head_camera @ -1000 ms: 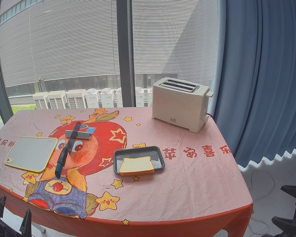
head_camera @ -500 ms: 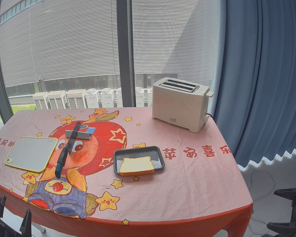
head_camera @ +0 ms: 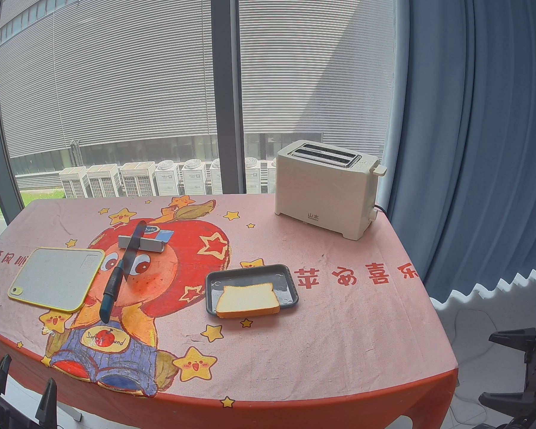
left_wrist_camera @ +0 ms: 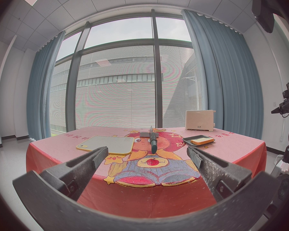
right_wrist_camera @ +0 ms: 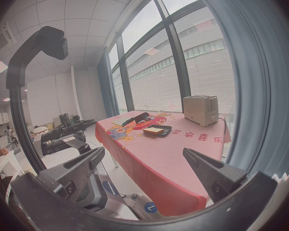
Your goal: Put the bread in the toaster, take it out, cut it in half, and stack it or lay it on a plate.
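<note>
A slice of bread lies in a dark rectangular plate near the table's middle. A cream toaster stands at the back right, slots empty. A blue-handled knife rests across a small grey block, beside a white cutting board at the left. My left gripper sits open in front of the table's front left edge, far from everything. My right gripper stands open off the table's right front corner. From the left wrist view the bread lies far ahead; from the right wrist view the toaster is distant.
A red patterned cloth covers the table. A window runs behind it, and a blue curtain hangs at the right. Open cloth lies in front of the plate and between plate and toaster.
My right gripper has moved a little at the lower right and turned. The left gripper and the table's things have not moved.
</note>
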`<state>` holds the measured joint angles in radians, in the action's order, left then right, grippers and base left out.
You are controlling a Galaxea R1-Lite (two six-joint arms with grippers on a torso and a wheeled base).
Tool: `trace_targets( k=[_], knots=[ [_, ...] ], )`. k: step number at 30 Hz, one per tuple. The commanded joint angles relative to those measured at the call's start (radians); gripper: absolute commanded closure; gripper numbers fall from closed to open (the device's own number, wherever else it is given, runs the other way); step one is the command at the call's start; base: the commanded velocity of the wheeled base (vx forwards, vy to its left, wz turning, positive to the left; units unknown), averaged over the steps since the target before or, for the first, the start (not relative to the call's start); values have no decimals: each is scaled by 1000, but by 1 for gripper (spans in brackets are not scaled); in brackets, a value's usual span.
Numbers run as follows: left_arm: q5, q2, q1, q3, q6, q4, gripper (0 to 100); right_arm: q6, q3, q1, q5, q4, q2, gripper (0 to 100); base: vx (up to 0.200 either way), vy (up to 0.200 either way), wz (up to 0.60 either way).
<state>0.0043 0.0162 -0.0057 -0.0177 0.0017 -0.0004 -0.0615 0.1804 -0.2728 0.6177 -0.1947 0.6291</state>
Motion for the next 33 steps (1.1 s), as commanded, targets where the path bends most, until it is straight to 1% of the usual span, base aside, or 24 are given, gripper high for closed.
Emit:
trace_targets(
  k=[1,5,8,9,11,12,15,18,19,23,27,33],
  knots=[
    [0,-16,0,18,1,-1,0,0,5,-23,-1,-29,75,0,0,0,0],
    [0,-16,0,18,0,-1,0,0,5,-51,-3,-61,121,0,0,0,0],
    [0,-16,0,18,0,0,0,0,7,-82,-21,-71,146,0,0,0,0],
    [0,-16,0,18,0,0,0,0,7,-82,-21,-71,146,0,0,0,0],
    [0,-16,0,18,0,0,0,0,13,-132,-56,-71,169,0,0,0,0],
    [0,-16,0,18,0,0,0,0,13,-132,-56,-71,169,0,0,0,0],
    [0,-16,0,18,1,-1,0,0,21,-190,-93,-71,196,0,0,0,0],
    [0,-16,0,18,0,-1,0,0,25,-233,-119,-72,219,0,0,0,0],
    [0,-16,0,18,0,-1,0,0,36,-256,-138,-71,233,0,0,0,0],
    [0,-16,0,18,1,-1,0,0,57,-293,-170,-72,265,0,0,0,0],
    [0,-16,0,18,0,0,0,0,80,-316,-174,-72,294,0,0,0,0],
    [0,-16,0,18,0,0,0,0,111,-322,-176,-72,325,0,0,0,0]
  ],
)
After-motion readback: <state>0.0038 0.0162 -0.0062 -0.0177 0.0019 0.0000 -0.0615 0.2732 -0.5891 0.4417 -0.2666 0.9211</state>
